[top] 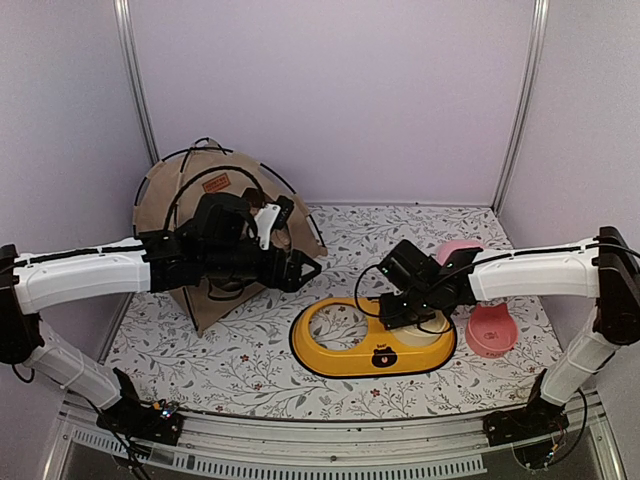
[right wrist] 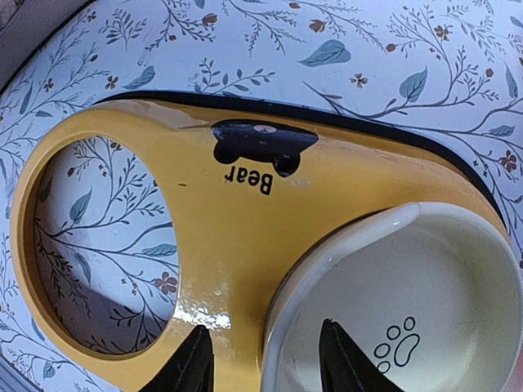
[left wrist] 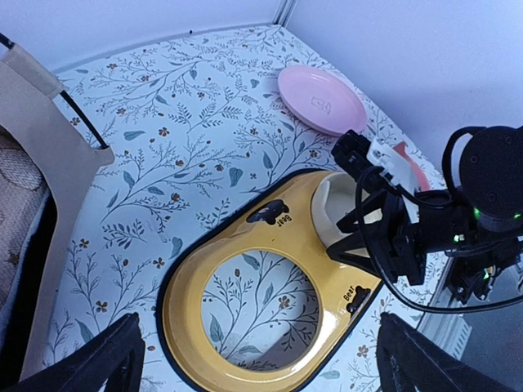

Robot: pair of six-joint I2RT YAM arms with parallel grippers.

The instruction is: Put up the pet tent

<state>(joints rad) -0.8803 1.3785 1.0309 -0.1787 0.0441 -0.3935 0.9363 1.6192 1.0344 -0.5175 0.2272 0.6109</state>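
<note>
The pet tent (top: 205, 205) is tan fabric with thin black poles and a small brown label. It stands at the back left against the wall, and its edge shows in the left wrist view (left wrist: 57, 155). My left gripper (top: 303, 268) hovers in front of the tent, to its right. In its own view the left gripper (left wrist: 261, 367) is wide open and empty above the yellow tray. My right gripper (top: 395, 312) is open over the tray. In its own view the right gripper (right wrist: 265, 367) straddles the white bowl's rim (right wrist: 327, 245), one finger outside and one inside.
The yellow double-bowl tray (top: 330, 355) lies at centre with one empty ring and a white paw-print bowl (right wrist: 425, 310). A pink plate (top: 458, 248) and a pink bowl (top: 492, 330) sit to the right. A patterned cushion (left wrist: 16, 196) shows inside the tent's opening.
</note>
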